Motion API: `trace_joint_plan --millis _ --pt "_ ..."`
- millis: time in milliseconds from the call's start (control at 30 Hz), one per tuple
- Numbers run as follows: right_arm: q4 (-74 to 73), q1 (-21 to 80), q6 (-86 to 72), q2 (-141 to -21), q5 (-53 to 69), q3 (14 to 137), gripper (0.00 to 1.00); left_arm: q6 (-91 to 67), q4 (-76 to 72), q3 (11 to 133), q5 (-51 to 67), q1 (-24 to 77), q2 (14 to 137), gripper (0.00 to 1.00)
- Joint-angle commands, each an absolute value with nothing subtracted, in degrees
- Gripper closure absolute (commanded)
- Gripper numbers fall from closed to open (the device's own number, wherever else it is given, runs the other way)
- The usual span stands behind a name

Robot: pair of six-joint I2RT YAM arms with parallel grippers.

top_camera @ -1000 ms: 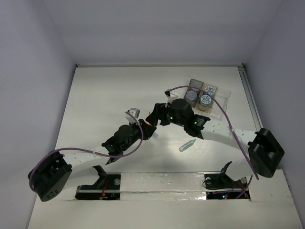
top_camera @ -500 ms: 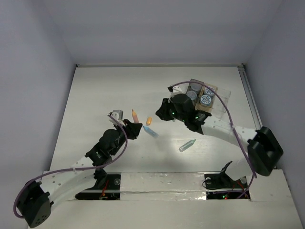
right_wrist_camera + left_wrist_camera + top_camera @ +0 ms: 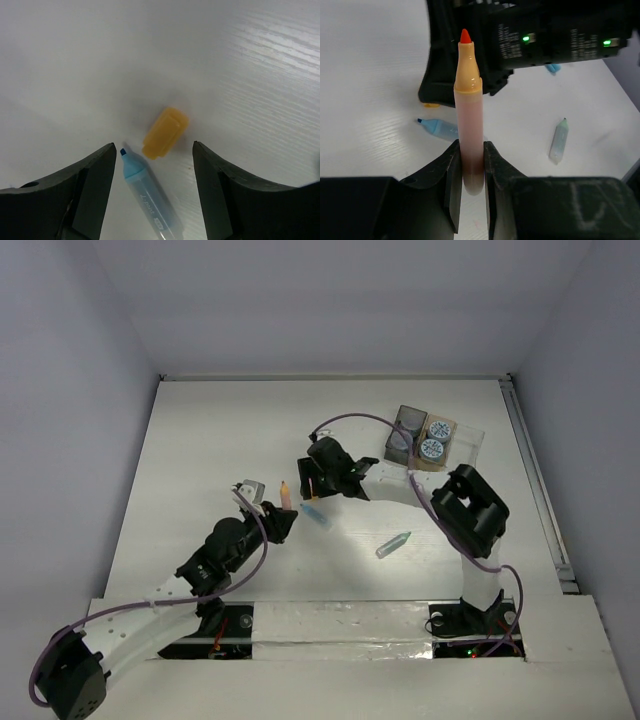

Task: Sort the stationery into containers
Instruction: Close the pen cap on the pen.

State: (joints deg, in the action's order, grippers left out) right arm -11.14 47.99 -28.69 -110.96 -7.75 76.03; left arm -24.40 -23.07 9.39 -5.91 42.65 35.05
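My left gripper (image 3: 281,512) is shut on an uncapped salmon marker (image 3: 286,494) and holds it upright above the table; in the left wrist view the marker (image 3: 469,125) stands between the fingers (image 3: 451,175). My right gripper (image 3: 313,485) is open and hovers low over a loose orange cap (image 3: 165,132), next to a light blue marker (image 3: 148,189) that lies on the table. The light blue marker (image 3: 315,513) and a mint green marker (image 3: 393,545) lie near the table's middle. Two blue-white jars (image 3: 431,449) sit in the tan tray (image 3: 446,423).
The dark grey tray (image 3: 400,436) and the clear tray (image 3: 470,445) flank the tan one at the back right. The right arm's black body (image 3: 530,40) stands close in front of the left gripper. The right arm's elbow (image 3: 468,508) rises beside the mint marker.
The left gripper has drawn back toward the near left with the salmon marker. The right gripper has swung left from beside the trays to above the orange cap.
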Motion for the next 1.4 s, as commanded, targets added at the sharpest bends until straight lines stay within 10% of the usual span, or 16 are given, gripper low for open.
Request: trace_joint_plan --millis 0,767,1367 --pt "-14.0 48.1 -28.8 -113.3 -11.1 80.3 0.33 -21.9 -29.4 8.9 1.4 42.5 34.2 1.0" --pt "-13.7 49.1 -29.0 -115.5 -16.5 80.4 0.88 -23.2 -31.5 8.2 3.0 42.5 36.3 1.0" --pt "20.4 49.1 -34.9 -79.2 -14.8 56.3 0.92 -26.2 -40.2 14.0 9.0 42.5 48.5 1.0"
